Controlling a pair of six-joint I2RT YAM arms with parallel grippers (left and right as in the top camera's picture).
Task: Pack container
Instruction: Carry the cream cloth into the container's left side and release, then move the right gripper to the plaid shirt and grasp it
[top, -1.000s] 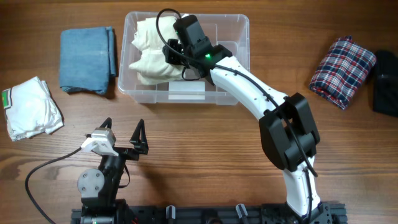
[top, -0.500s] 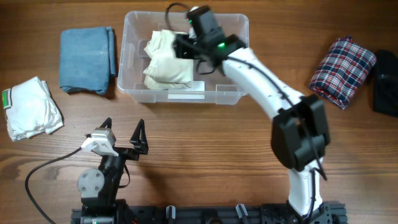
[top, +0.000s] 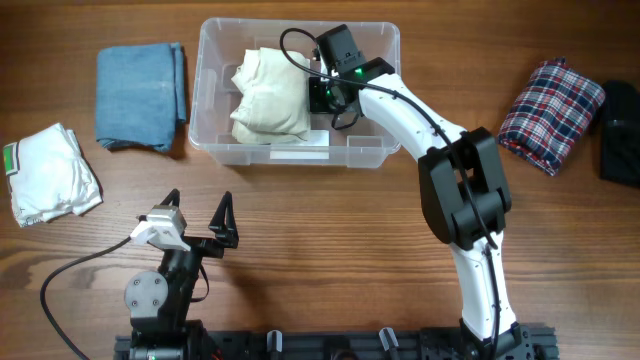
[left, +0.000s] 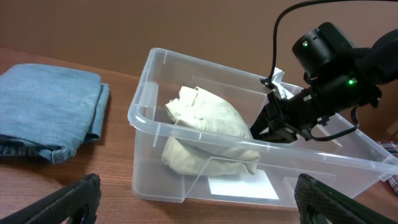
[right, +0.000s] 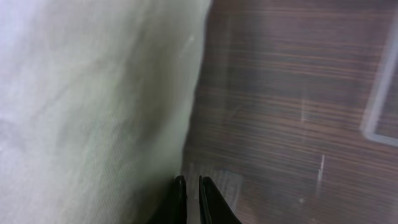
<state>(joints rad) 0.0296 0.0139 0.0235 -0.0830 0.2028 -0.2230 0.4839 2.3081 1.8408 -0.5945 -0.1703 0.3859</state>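
Observation:
The clear container (top: 385, 60) stands at the back middle of the table and also shows in the left wrist view (left: 149, 124). A folded cream cloth (top: 268, 95) lies in its left half. My right gripper (top: 322, 97) is inside the container, low over its floor, right at the cloth's right edge (right: 81, 93). Its fingers (right: 189, 186) are together with only a thin gap and nothing between them. The left wrist view shows it beside the cloth (left: 267, 127). My left gripper (top: 197, 212) is open and empty at the table's front, facing the container (left: 199, 183).
A folded blue denim piece (top: 140, 95) lies left of the container. A white cloth (top: 48, 172) lies at the far left. A plaid cloth (top: 551, 112) and a dark cloth (top: 620, 130) lie at the right.
The cream cloth shifted a little to the right inside the container. My right gripper moved off the cloth's top to its right edge and lower. The left arm has not moved.

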